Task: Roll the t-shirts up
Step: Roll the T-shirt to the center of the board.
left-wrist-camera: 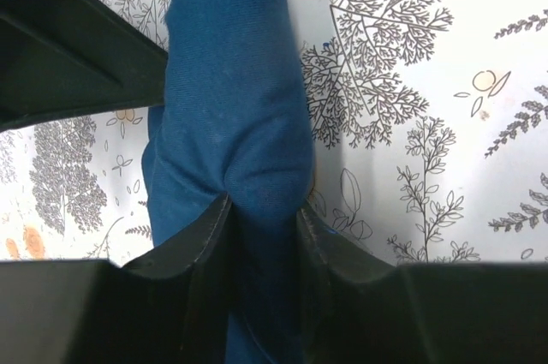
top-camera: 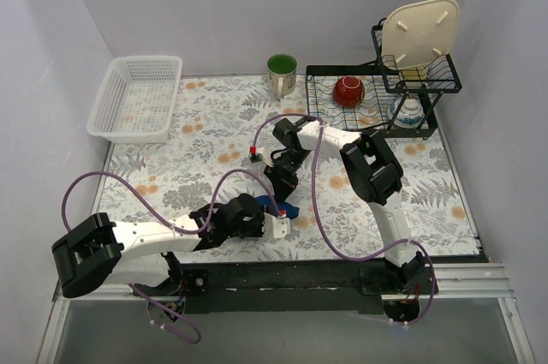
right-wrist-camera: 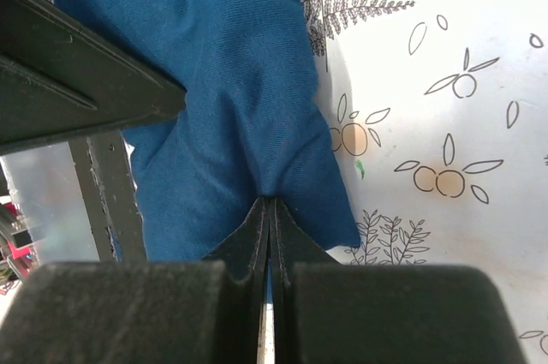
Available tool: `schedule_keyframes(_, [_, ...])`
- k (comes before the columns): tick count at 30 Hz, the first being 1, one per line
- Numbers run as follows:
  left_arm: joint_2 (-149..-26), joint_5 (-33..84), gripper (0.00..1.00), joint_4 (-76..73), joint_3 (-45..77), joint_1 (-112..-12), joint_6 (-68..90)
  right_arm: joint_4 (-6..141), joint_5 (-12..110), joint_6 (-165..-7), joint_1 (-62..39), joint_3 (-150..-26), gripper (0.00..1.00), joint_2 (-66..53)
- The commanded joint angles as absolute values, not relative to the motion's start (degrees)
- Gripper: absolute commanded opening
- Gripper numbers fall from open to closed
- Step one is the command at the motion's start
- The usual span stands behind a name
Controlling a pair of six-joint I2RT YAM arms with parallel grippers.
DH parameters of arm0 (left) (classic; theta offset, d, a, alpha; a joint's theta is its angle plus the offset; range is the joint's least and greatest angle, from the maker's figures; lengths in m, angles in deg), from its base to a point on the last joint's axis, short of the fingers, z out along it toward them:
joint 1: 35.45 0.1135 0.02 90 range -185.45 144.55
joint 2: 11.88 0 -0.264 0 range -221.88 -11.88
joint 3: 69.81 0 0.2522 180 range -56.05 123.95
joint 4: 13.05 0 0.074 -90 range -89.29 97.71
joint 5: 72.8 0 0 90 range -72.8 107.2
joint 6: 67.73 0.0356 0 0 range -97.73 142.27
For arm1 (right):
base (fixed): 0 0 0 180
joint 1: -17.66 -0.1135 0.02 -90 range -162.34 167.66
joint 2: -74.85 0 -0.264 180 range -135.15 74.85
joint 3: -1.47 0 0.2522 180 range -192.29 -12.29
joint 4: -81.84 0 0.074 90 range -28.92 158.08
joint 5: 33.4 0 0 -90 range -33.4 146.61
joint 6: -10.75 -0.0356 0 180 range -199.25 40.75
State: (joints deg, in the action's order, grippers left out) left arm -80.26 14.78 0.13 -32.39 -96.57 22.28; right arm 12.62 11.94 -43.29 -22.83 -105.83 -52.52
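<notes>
Floral worktop (top-camera: 214, 124) from above: white basket (top-camera: 137, 98) at the far-left corner, green mug (top-camera: 282, 73) and dish rack (top-camera: 370, 114) along the far edge, bunched t-shirt (top-camera: 288, 210) mid near edge. Left wrist: left claw (left-wrist-camera: 264, 210) pinches it. Right wrist: right claw (right-wrist-camera: 270, 203) nips a fold.

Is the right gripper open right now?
No, the right gripper is pressed shut on a fold of the blue t-shirt.
</notes>
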Motion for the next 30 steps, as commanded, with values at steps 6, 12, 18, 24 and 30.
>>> schedule_keyframes(6, [-80.6,31.0,0.05,17.6,-25.5,-91.3,15.1,13.4,19.0,-41.5,-21.6,-103.7,0.01,-52.8])
schedule_keyframes(12, [-79.4,27.7,0.42,14.7,-29.4,-91.3,16.7,13.4,19.6,-41.1,-21.6,-102.8,0.01,-52.7])
schedule_keyframes(18, [-80.5,24.4,0.60,10.0,-34.2,-91.4,21.7,13.3,19.4,-40.8,-21.7,-102.8,0.01,-53.3])
schedule_keyframes(24, [-84.4,18.9,0.58,1.0,-36.5,-92.0,25.2,12.1,18.3,-40.1,-21.7,-102.4,0.01,-53.8])
schedule_keyframes(30, [-85.5,13.4,0.55,-6.1,-37.1,-92.0,27.5,11.6,18.1,-39.7,-21.7,-101.8,0.01,-54.0])
